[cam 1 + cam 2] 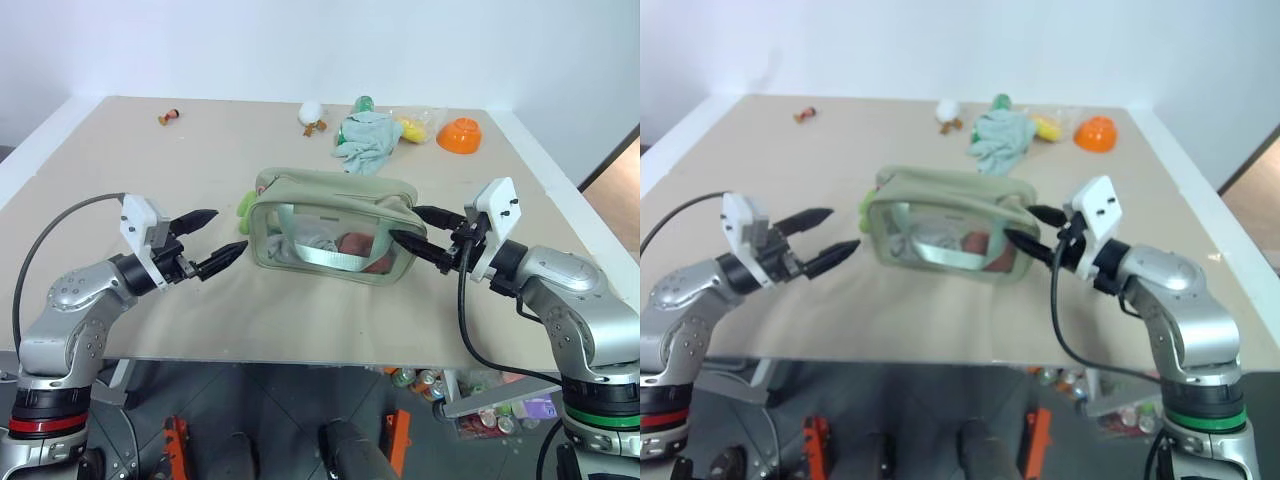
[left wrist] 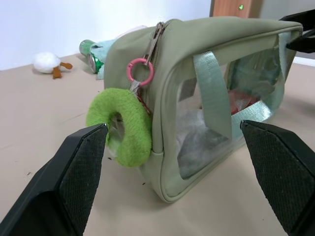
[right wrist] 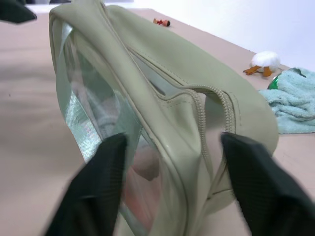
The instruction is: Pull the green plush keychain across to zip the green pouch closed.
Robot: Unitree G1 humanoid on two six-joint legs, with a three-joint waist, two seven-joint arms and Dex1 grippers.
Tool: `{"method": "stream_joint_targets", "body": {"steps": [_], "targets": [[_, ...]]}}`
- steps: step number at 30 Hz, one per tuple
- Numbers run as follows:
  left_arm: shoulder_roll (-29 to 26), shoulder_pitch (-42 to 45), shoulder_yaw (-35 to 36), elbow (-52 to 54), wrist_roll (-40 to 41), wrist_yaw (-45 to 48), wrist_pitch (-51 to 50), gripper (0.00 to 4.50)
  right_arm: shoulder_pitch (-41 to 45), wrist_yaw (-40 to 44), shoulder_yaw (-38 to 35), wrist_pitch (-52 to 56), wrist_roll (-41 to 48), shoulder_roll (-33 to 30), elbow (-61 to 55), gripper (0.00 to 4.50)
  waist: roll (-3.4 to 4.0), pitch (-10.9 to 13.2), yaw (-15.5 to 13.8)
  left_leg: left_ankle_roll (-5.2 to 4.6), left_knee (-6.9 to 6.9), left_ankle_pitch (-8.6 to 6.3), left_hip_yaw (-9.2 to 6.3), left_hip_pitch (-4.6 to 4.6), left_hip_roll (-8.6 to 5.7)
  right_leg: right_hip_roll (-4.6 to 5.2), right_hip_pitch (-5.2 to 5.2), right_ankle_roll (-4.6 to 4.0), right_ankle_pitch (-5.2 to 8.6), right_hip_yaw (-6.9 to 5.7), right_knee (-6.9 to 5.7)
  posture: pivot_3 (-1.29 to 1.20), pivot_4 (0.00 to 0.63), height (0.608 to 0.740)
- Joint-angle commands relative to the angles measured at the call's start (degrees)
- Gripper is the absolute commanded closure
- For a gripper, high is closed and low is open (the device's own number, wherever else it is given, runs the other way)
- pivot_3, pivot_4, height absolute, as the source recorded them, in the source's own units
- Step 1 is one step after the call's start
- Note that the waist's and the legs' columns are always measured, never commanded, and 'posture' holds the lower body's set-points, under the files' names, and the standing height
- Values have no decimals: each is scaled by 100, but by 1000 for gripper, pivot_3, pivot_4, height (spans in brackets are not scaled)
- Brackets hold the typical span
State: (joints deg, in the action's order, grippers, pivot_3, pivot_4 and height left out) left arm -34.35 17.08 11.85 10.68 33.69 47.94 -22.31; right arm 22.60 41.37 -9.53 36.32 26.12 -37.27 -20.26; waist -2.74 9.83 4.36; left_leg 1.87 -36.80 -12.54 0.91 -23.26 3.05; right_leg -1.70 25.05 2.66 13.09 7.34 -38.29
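Keychain (image 2: 120, 129) hangs off the pouch's (image 1: 335, 225) left end, dangling from its pink ring (image 2: 140, 70) on the zipper pull. The pull sits at that left end, so the zip (image 3: 206, 118) reads as still open along the top; the right wrist view shows the teeth parted near my right side.

Pouch stands upright mid-table (image 1: 150, 180), clear window facing me, a strap across the window, something red and something white inside.

My left gripper (image 1: 215, 243) is spread wide, empty, level, with the fingers flanking the keychain's end but not touching it. Judgement: I hold it there to close on the plush and draw it rightward.

My right gripper (image 1: 425, 235) is parted at the pouch's right end, one finger at the top edge, one against the window side. Whether it pinches fabric I cannot tell. Likely purpose: brace that end so the pouch does not slide when the zip is pulled.

Well behind: blue-green cloth (image 1: 368, 140), orange bowl (image 1: 460, 134), a white toy (image 1: 312, 114).
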Motion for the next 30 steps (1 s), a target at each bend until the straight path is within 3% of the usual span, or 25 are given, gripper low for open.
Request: {"method": "stream_joint_targets", "body": {"steps": [1,5,12,15,30], "targets": [[-16,139,69,31,-26,15,168,0,-8,-101,-267,-83,190,12,-212,3051,0,0,0,0,0,0,0,-1,0,0,0,0,0,0,1,0,150,739],[109,245,182,-18,88,-191,111,0,-87,-115,-236,-182,194,4,-184,4467,0,0,-8,0,3,0,-3,-3,0,0,0,4,3,-1,1,0,150,739],[308,689,514,-599,358,-934,-475,0,-142,2,-88,-660,-77,-85,-29,4467,0,0,-8,0,1,0,-6,-2,-2,0,0,4,1,-3,0,0,150,739],[287,950,410,-970,81,-1099,-413,0,-174,87,-33,-808,-157,-128,44,4467,0,0,-10,0,0,0,-9,-2,-4,1,-3,5,1,-4,0,0,150,739],[642,2250,-376,-3161,-1082,-567,697,0,-445,176,38,-1049,-358,-252,-57,4467,0,0,-23,0,1,0,-13,-5,-11,6,-5,7,1,-5,1,0,150,739]]}}
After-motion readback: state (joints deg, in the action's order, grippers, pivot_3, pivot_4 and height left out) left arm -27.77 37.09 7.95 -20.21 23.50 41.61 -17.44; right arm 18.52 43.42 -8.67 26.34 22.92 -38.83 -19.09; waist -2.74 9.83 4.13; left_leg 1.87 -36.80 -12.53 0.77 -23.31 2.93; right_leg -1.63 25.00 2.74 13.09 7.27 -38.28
